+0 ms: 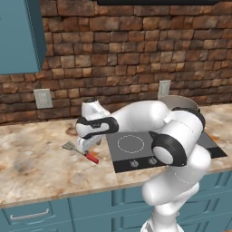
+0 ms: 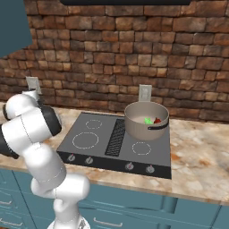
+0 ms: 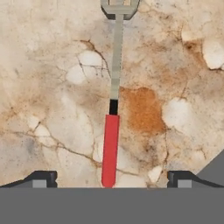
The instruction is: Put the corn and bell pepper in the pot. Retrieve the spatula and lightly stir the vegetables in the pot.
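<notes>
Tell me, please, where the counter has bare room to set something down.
Bare counter lies left of the spatula, and more right of the cooktop. The cooktop's front burners are free; the pot crowds its back right corner.

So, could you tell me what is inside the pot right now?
Inside the pot, a green piece and a red piece lie near its right wall. Its near wall hides the bottom.

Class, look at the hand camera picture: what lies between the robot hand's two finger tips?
In the hand view, the red handle end of the spatula lies on the marbled counter, midway between the open hand's tips, touching neither.
</notes>
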You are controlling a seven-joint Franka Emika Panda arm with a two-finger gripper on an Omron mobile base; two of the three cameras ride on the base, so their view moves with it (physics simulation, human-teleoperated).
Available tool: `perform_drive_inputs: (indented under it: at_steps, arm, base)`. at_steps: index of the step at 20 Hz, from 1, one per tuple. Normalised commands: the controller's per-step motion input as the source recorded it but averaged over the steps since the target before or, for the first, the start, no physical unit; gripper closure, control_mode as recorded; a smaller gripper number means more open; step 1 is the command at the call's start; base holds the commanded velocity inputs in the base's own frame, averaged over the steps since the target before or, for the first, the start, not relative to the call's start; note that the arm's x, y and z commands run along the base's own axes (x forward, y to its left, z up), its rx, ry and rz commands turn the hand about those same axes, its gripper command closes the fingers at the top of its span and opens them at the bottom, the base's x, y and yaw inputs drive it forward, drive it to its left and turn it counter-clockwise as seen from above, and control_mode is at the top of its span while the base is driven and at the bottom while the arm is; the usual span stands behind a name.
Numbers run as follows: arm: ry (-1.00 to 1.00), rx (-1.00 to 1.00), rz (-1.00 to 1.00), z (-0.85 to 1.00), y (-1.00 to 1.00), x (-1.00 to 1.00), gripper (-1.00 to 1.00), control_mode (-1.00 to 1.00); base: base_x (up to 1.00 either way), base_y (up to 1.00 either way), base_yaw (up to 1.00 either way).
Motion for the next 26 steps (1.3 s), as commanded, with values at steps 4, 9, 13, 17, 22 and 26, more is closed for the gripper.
perform_drive_inputs:
  at_steps: [4,9,13,17,22,26]
  arm:
    - [0.05,0.01,-0.01,-0.06,0.01,0.0,-1.0,-1.0]
    - [0.01,0.0,0.0,-0.32,0.0,0.0,-1.0,-1.0]
    - [0.0,0.0,0.0,-0.68,0.08,-0.01,-1.0,-1.0]
    - [0.0,0.0,0.0,-0.61,0.03,-0.07,-1.0,-1.0]
    - [0.0,0.0,0.0,-0.04,0.0,-0.02,1.0,-1.0]
    - [0.0,0.0,0.0,0.0,0.0,0.0,1.0,-1.0]
  base:
    - [0.0,0.0,0.0]
    - [0.0,0.0,0.0]
    - [0.0,0.0,0.0]
    - [0.0,0.0,0.0]
    - [0.0,0.0,0.0]
    - [0.0,0.0,0.0]
